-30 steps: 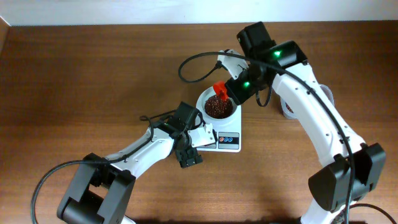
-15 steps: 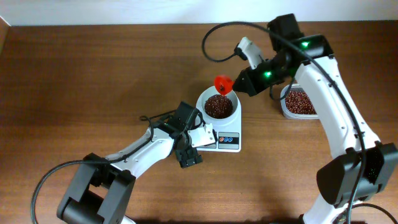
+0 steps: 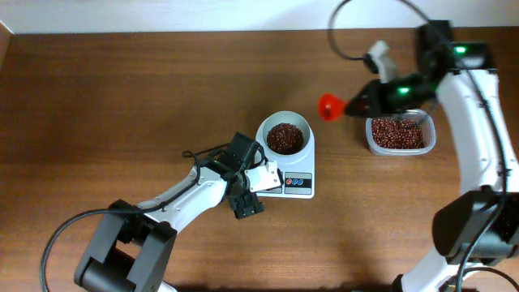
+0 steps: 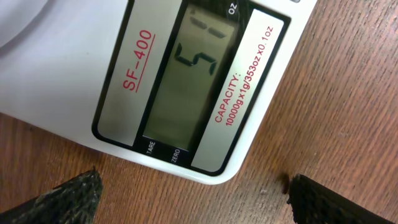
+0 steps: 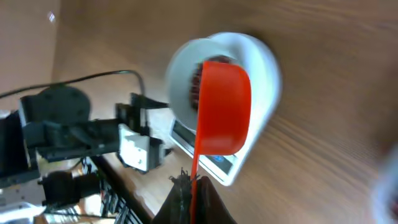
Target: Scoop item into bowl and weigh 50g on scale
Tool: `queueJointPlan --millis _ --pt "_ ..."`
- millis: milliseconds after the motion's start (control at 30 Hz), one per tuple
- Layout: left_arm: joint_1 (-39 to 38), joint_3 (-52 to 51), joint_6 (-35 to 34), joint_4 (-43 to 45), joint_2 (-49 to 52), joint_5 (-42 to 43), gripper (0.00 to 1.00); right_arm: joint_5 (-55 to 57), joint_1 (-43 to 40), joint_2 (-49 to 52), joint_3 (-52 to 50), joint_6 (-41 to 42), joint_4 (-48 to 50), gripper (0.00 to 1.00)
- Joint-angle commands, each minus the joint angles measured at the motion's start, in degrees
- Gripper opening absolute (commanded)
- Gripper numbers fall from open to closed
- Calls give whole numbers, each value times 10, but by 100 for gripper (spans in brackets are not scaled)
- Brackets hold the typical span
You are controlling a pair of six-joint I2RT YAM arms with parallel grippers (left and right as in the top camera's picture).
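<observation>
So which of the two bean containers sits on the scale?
The round white bowl, atop the white scale; the clear rectangular container rests directly on the table.

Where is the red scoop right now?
In the overhead view the red scoop is right of centre, held by the right gripper, between the white bowl and the clear container of beans.
</observation>
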Motion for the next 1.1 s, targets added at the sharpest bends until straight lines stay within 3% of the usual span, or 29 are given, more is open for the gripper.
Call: queueJointPlan --millis 0,133,300,600,800,900,1000,1067 --pt "-1 -3 -3 -1 5 0 99 59 -67 -16 13 15 -22 4" --pt "-1 -3 -3 -1 5 0 99 246 -112 -16 13 145 -17 4" --pt "-1 -3 -3 -1 5 0 99 466 -68 -16 13 227 -17 4" --pt "-1 -3 -3 -1 5 0 99 629 43 -7 10 229 -6 4" --pt "-1 -3 -3 -1 5 0 99 560 44 -3 10 228 8 4" --pt "-1 -3 -3 -1 5 0 99 374 45 -3 10 169 19 4" --pt "-1 -3 -3 -1 5 0 99 130 57 -3 10 57 41 4" --pt "-1 -3 -3 -1 5 0 99 79 74 -3 10 51 69 4"
